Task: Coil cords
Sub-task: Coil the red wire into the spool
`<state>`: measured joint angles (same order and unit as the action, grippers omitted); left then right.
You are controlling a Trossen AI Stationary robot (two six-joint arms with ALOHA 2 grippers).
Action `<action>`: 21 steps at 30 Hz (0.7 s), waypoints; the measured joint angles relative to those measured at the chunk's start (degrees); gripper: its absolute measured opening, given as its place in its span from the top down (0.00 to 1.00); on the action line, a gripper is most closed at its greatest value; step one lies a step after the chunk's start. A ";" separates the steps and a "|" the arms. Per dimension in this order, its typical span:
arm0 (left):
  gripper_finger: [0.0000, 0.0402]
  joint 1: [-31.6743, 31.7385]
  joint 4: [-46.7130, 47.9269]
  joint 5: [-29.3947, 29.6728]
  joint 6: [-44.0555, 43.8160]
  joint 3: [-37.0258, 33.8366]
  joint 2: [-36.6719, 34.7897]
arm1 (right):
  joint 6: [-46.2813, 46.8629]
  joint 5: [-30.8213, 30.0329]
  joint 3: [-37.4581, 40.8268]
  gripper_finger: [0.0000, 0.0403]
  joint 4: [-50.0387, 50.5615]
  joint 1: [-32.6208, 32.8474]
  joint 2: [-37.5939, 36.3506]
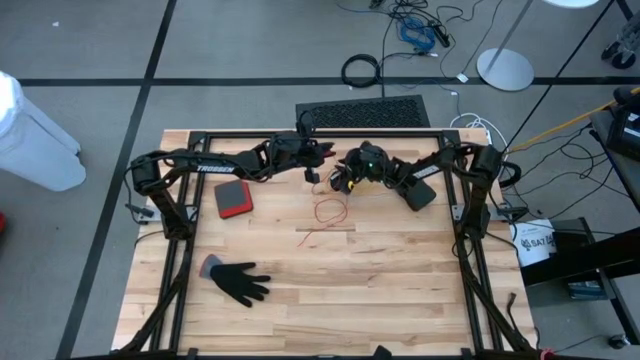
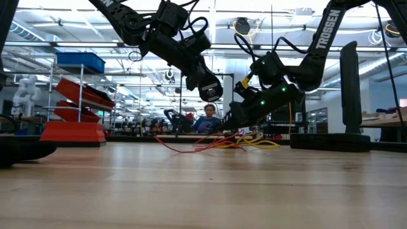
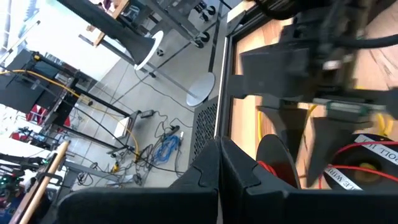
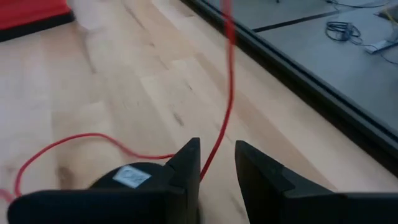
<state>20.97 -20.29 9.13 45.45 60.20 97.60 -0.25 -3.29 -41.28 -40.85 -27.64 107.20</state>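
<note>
Both arms are being held out over the far middle of the wooden desk (image 1: 380, 290), their ends close together.

Left tool (image 1: 312, 172): raised clear of the desk, near the far edge. In the left wrist view its two dark fingers (image 3: 205, 174) are being pressed flat together, closed on nothing visible.

Right tool (image 1: 340, 184): just beside the left one, tilted down toward the boards. In the right wrist view its fingers (image 4: 186, 165) are being kept slightly apart, and a thin red cord (image 4: 224, 106) is being passed up through the gap; whether it is being pinched cannot be told for sure.

The red cord is lying in a small loose loop (image 1: 328, 212) on the desk just in front of the two tools, with a tail trailing toward the near side. A yellow-orange cord (image 2: 257, 141) is being seen in the low view, bunched with the red one under the right tool; in the high view it is mostly hidden by the arm. A dark round spool with a white label (image 4: 127, 177) is sitting beside the right tool's fingers.

Elsewhere on the desk: a red pad (image 1: 233, 199) toward the left, a black glove (image 1: 238, 281) near the front left, well apart from the cords.
</note>
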 joint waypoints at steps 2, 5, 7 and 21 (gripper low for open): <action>1.00 -0.19 -0.18 0.00 0.00 0.00 0.00 | 0.00 -0.16 0.00 0.79 -0.04 -0.59 -0.02; 1.00 -0.57 -0.26 0.00 0.00 0.00 0.00 | 0.00 -0.15 0.00 0.79 -0.07 -1.34 -0.04; 1.00 -1.00 -0.43 0.00 0.03 0.00 0.00 | 0.02 -0.11 0.00 0.79 -0.07 -1.82 -0.04; 1.00 -3.38 -1.77 -0.37 -0.07 0.02 -2.97 | -0.48 0.18 0.00 0.92 -0.84 -4.58 -0.04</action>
<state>17.59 -22.07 8.75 45.39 60.23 94.63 -0.73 -3.12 -41.28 -41.70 -32.23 107.15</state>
